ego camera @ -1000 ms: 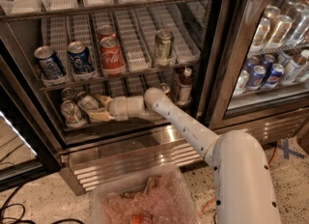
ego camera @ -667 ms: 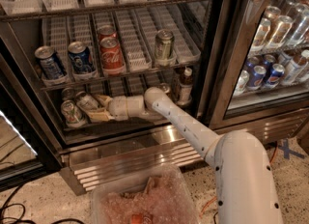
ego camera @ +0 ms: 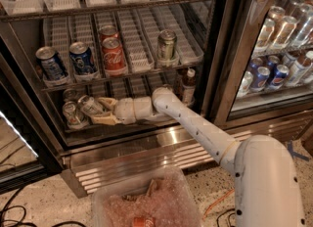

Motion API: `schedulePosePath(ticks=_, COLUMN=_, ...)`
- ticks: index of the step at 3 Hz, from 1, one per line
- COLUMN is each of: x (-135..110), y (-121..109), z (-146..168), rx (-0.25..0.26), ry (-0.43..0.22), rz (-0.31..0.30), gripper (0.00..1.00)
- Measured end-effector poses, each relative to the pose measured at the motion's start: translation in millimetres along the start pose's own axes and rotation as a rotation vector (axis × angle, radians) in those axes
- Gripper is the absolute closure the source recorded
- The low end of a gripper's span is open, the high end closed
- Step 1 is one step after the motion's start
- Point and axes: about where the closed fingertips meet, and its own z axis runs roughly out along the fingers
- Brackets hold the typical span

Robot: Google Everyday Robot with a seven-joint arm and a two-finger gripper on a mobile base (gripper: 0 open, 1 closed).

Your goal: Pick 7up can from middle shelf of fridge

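Observation:
The fridge (ego camera: 146, 158) stands open. My gripper (ego camera: 98, 111) reaches into the left end of the bottom shelf (ego camera: 117, 88), low in the cabinet. Its fingers (ego camera: 104, 120) are closed around the 7up can (ego camera: 90, 105), a silvery can that is tilted with its top toward the upper left. Two more silvery cans (ego camera: 73, 115) stand just left of it, touching or nearly so. My white arm (ego camera: 195, 125) runs from the lower right into the fridge.
The rack above holds two blue Pepsi cans (ego camera: 80, 57), red Coca-Cola cans (ego camera: 113, 55) and a greenish can (ego camera: 167, 45). A brown bottle (ego camera: 188, 81) stands right of my wrist. A clear bin (ego camera: 146, 201) sits on the floor below. The adjoining cooler (ego camera: 279, 50) is on the right.

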Motion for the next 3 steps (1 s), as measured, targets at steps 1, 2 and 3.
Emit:
schedulePosePath(ticks=1, x=-13.2, y=20.1, z=-11.7, rx=-0.018, ry=0.023, rz=-0.049, gripper=1.0)
schedulePosePath(ticks=2, x=-18.2, y=33.3, z=-21.0, rx=-0.027, ry=0.046, rz=-0.064, gripper=1.0)
schedulePosePath(ticks=3, x=-21.4, y=44.2, z=-28.9, rx=-0.039, ry=0.061, rz=-0.064, gripper=1.0)
